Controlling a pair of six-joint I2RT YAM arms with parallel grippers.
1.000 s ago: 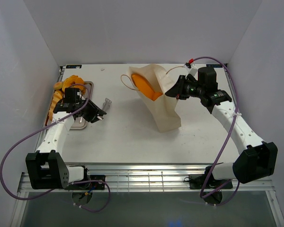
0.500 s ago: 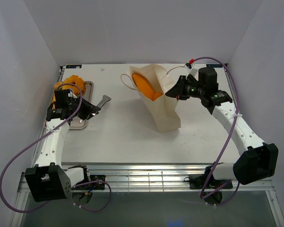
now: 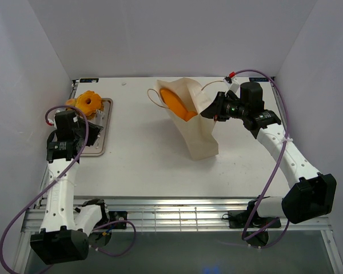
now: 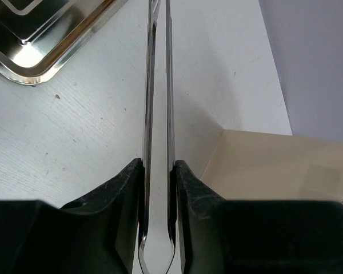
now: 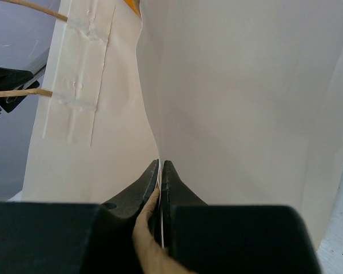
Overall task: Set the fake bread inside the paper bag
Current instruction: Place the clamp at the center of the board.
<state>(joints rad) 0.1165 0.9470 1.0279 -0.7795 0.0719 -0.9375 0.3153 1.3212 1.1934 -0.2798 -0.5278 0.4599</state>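
The left hand (image 4: 158, 168) is clamped on the tongs (image 4: 150, 85) near the tray (image 4: 51, 40); the right hand (image 5: 160, 168) pinches a wall of the paper bag (image 5: 234, 85).

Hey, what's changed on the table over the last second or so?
The left gripper pulled back toward its own left side, carrying the tongs a short way toward the tray, still shut on them. More of the doughnut now shows. The right gripper stayed pinched on the paper bag, and the bread inside did not move.
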